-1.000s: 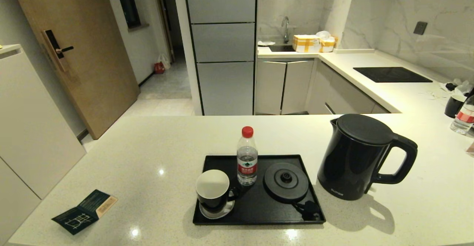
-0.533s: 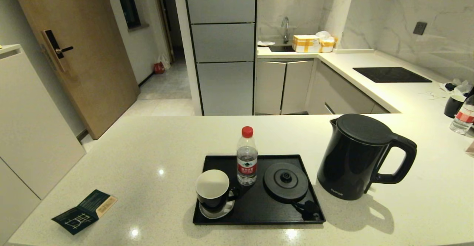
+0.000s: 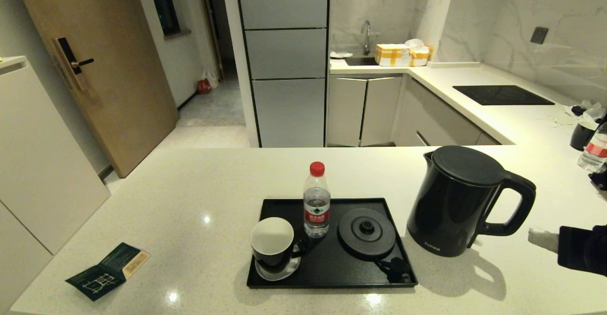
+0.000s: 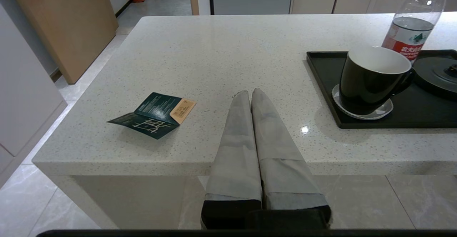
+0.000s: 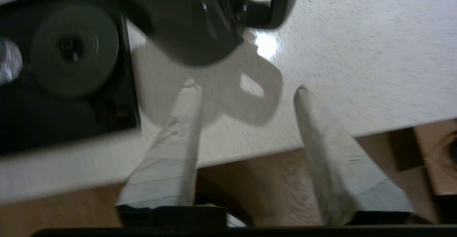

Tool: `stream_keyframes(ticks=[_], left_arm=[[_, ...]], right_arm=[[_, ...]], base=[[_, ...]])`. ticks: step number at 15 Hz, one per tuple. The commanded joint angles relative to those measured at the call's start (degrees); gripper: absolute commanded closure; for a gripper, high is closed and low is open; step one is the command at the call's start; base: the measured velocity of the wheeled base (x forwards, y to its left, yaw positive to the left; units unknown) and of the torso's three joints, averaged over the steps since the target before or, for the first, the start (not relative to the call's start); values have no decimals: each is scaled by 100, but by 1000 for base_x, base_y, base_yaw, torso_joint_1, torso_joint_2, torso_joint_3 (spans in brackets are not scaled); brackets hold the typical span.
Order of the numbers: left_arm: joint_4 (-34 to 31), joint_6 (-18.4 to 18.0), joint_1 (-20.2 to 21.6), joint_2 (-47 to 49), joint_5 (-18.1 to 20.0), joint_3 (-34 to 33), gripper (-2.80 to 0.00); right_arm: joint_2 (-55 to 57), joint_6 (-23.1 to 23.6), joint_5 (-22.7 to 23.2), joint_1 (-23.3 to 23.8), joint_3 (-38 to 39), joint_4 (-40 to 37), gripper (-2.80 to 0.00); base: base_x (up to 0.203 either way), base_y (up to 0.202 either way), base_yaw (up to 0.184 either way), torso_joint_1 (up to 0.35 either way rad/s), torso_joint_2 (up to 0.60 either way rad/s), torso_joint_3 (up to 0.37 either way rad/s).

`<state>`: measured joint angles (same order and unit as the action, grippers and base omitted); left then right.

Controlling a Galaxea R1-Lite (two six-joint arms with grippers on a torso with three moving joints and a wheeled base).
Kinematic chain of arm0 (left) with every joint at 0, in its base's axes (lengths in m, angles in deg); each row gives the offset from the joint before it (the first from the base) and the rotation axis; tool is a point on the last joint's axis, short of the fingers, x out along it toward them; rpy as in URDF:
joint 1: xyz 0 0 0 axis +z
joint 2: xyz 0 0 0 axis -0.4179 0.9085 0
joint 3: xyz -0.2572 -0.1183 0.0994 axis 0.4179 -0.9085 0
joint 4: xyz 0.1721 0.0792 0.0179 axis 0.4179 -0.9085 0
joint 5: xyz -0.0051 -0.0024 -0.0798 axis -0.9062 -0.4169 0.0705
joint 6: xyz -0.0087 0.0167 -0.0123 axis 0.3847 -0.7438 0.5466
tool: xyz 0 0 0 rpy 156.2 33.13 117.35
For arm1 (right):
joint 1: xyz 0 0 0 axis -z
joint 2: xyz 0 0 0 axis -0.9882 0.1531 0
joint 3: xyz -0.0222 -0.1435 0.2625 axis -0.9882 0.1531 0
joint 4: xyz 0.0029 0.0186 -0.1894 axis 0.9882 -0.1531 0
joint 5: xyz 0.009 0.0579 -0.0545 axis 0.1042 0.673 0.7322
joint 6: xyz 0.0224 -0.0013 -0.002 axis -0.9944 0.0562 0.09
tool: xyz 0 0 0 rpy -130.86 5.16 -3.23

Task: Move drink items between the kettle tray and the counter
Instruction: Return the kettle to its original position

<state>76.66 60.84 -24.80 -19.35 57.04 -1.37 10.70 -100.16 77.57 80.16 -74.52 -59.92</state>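
Your right end effector point(image 5: 246, 90) hangs at the near right edge of the surface point(image 3: 189, 196), fingers spread wide with nothing between them. Ahead of it and slightly toward the robot's left stands the kettle point(image 3: 457, 201), upright on the surface with its loop handle turned toward the fingers but not touching them. Beyond the kettle, just beside it, you have the tray point(image 3: 327, 277), which carries the round kettle base point(image 3: 366, 232); further across the tray from your right end effector stands the bottle point(image 3: 316, 200), and nearest the tray's far side the mug point(image 3: 274, 245) sits on a saucer point(image 4: 362, 112). Your left end effector point(image 4: 250, 93) hovers at the surface's near edge, fingers pressed together and gripping nothing; the tray and mug lie off to its right, and a folded leaflet point(image 4: 153, 115) lies on the surface to its left.
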Motion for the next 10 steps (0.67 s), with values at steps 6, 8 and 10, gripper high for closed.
stream_keyframes(ticks=[6,8,10], left_arm=[[2,0,1,-9,0,-2,0],[2,0,1,-9,0,0,0],[2,0,1,-9,0,-9,0]], right_arm=[[856,-174,-711,259,722,1830,-280],[1237,-159,-704,465,726,2144,-280],[1660,-151,-703,489,735,2516,-280]], base=[[0,0,0,0,0,0],[0,0,0,0,0,0],[0,0,0,0,0,0]])
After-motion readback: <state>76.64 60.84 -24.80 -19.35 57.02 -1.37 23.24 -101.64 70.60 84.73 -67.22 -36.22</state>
